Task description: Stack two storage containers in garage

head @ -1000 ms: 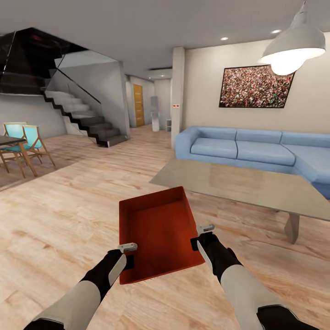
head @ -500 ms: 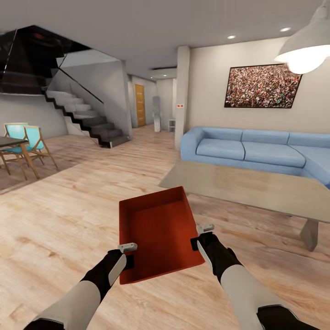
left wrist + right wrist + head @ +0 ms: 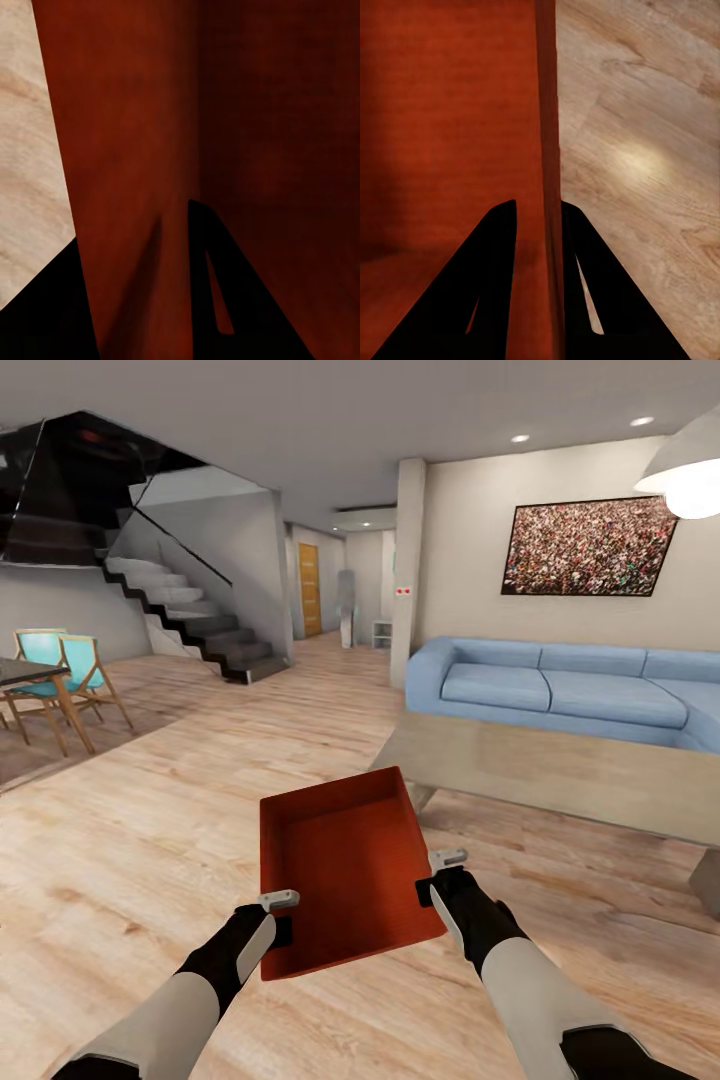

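One orange-red storage container (image 3: 345,860) hangs level in front of me over the living room's light plank floor (image 3: 150,830). My left gripper (image 3: 280,915) is shut on its left wall near the close corner. My right gripper (image 3: 437,875) is shut on its right wall. In the left wrist view the red wall (image 3: 135,150) runs between the dark fingers (image 3: 217,300). In the right wrist view the thin wall edge (image 3: 547,112) is pinched between both fingers (image 3: 487,285). The bin is empty. The garage is out of view.
A low beige table (image 3: 560,770) stands close on the right, with a blue sofa (image 3: 560,695) behind it. A pillar (image 3: 408,570) flanks a hallway with a wooden door (image 3: 308,590). A dark staircase (image 3: 190,620) and teal chairs (image 3: 75,670) are on the left.
The whole picture has slid to the right, so the camera has turned left. The container and both arms hold the same place in the view.
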Available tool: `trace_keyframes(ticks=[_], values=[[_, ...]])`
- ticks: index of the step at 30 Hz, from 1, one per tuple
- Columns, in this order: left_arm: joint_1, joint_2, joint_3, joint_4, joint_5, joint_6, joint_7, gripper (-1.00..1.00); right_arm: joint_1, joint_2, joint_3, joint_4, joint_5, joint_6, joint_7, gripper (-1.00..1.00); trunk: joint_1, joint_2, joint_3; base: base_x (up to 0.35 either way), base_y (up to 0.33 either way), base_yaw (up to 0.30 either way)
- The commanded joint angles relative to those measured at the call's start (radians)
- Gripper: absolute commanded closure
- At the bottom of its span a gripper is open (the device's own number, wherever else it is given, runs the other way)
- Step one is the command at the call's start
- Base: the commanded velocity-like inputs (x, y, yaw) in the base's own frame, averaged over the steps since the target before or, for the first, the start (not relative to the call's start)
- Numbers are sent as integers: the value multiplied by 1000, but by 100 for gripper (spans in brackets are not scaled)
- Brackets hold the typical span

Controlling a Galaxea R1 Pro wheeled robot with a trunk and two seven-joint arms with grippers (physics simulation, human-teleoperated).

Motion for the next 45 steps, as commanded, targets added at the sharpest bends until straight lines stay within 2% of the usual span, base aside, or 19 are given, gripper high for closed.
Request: trace_keyframes(ticks=[1,45], values=[[0,2,5,-2,16,-4,-1,100,-1,-1,-9,0,-89,-5,18,100,0,0,0,121,314,0],[0,2,3,-2,16,-4,-1,100,0,-1,-9,0,-89,-7,18,100,0,0,0,132,311,0]])
